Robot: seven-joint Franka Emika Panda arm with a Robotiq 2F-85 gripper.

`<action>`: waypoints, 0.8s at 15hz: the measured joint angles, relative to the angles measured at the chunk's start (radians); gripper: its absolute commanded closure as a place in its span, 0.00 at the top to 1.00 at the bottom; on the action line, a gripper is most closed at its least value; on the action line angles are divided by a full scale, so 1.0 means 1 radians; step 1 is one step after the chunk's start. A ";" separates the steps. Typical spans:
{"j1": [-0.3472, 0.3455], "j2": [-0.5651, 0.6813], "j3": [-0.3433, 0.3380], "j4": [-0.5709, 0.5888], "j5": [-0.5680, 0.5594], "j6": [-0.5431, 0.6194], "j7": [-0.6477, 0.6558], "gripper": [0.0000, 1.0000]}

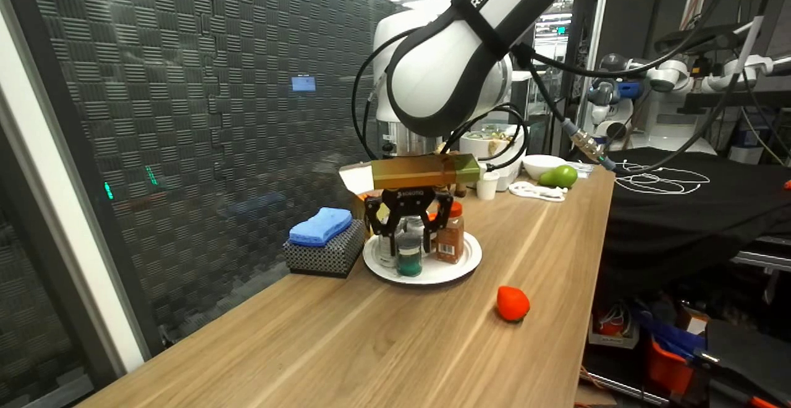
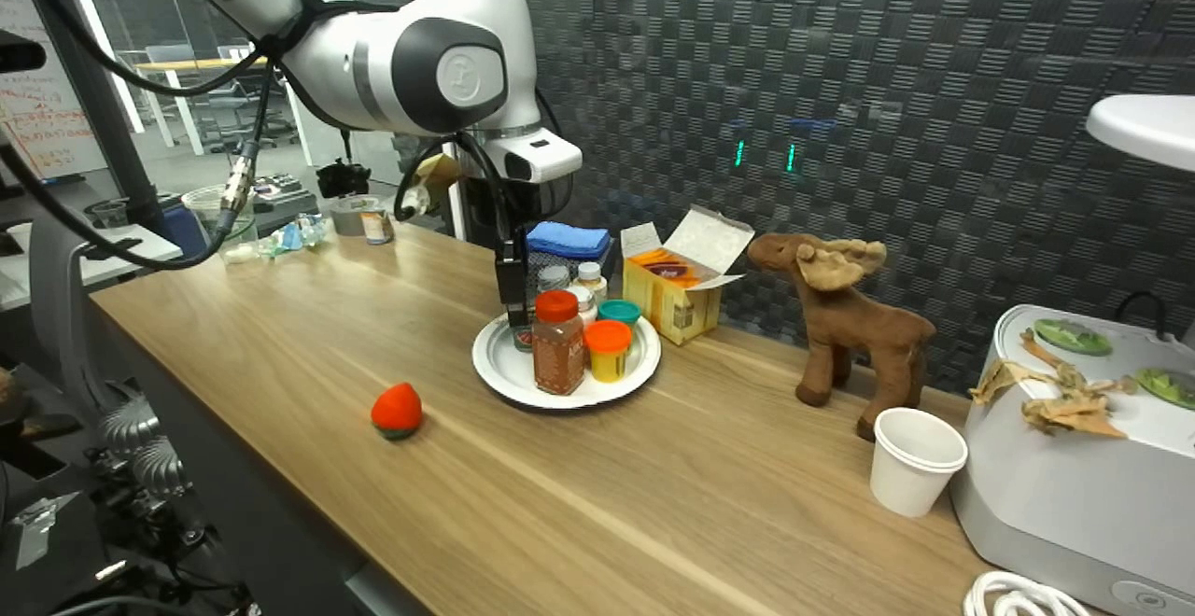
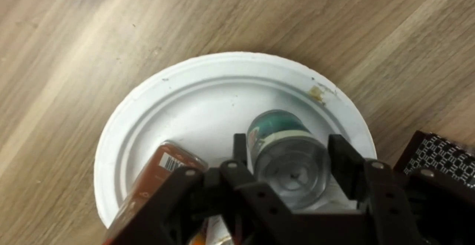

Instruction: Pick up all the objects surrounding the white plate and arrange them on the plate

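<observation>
The white plate (image 1: 473, 263) shows in all views, with its rim in the wrist view (image 3: 237, 61). A clear jar with a green label (image 1: 409, 264) stands on it, between the fingers of my gripper (image 1: 410, 248). In the wrist view the gripper (image 3: 287, 144) is open around the jar (image 3: 289, 167), with a gap visible at the left finger. A red-capped spice bottle (image 2: 557, 355), an orange-lidded yellow tub (image 2: 608, 359), a teal-lidded tub (image 2: 619, 311) and white-capped bottles (image 2: 591, 280) also stand on the plate. A red strawberry (image 1: 512, 303) lies on the table, off the plate.
A black patterned box (image 1: 324, 253) with a blue sponge (image 1: 321, 227) on top stands close beside the plate. An open yellow carton (image 2: 677, 303), a plush moose (image 2: 859, 336), paper cups (image 2: 918, 467) and a white appliance (image 2: 1074, 504) stand along the wall.
</observation>
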 measured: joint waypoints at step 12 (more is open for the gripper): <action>0.173 -0.177 0.008 -0.304 -0.126 0.041 0.202 1.00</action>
